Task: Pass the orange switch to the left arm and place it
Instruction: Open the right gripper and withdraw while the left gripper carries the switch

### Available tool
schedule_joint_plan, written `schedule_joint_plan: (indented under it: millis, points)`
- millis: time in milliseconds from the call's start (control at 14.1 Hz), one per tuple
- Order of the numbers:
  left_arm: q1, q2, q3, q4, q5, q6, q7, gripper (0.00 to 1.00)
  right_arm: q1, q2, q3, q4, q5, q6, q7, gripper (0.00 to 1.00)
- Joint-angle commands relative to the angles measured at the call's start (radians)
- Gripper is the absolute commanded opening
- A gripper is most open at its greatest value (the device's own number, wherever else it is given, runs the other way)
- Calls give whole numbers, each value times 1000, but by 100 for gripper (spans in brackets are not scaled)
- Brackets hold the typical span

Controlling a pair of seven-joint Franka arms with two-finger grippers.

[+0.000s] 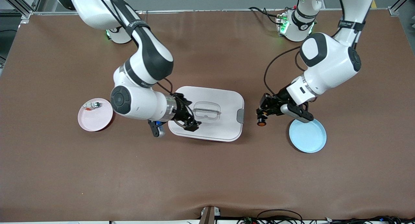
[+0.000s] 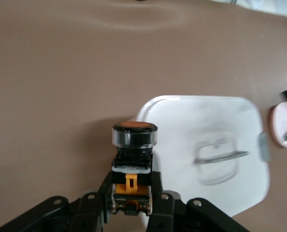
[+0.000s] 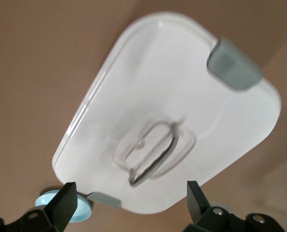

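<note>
The orange switch (image 1: 261, 121), black with a round orange button end, hangs high above the table between the box (image 1: 227, 104) and a blue plate. My left gripper (image 1: 264, 113) is shut on its black-and-orange body. In the left wrist view the switch (image 2: 134, 145) stands out from the left gripper (image 2: 132, 195), button end away from the jaws, with the white box (image 2: 206, 125) past it. My right gripper (image 1: 190, 113) is open over the box, at the end toward the right arm. In the right wrist view the right gripper (image 3: 131, 197) holds nothing, and the box lid (image 3: 167, 96) with its recessed handle lies below.
A pink plate (image 1: 95, 120) lies toward the right arm's end of the table with a small white-grey part (image 1: 92, 105) on it. The blue plate (image 1: 308, 138) lies toward the left arm's end, beside the left gripper. Grey clips (image 1: 240, 115) sit on the box's short sides.
</note>
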Motion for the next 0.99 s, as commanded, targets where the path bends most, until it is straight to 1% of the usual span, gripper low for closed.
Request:
schedule_joint_plan:
  millis: [0, 142, 283, 354, 496, 567, 779, 921]
  points:
    - [47, -4, -7, 5, 148, -49, 46, 0, -54, -30, 14, -1, -94, -112, -183, 100]
    - [73, 2, -5, 3, 192, -102, 132, 0, -74, -33, 12, -1, -183, -209, -361, 100]
    - [115, 7, -5, -6, 256, -126, 245, 0, -86, -53, 13, -3, -311, -289, -525, 100]
    - [135, 15, -5, -6, 299, -145, 303, 0, -97, -61, 15, -9, -357, -323, -619, 100]
    - [168, 37, -5, -6, 391, -161, 421, 0, -132, -64, 12, -10, -375, -390, -740, 100]
    - [182, 50, -5, -4, 440, -161, 493, 0, -159, -64, 13, -12, -385, -395, -787, 100]
    - [207, 77, -5, -6, 532, -161, 646, 0, -224, -68, 13, -12, -466, -459, -1009, 100]
    - [225, 90, -5, -4, 627, -161, 725, 0, -267, -96, 13, -13, -489, -492, -1138, 100]
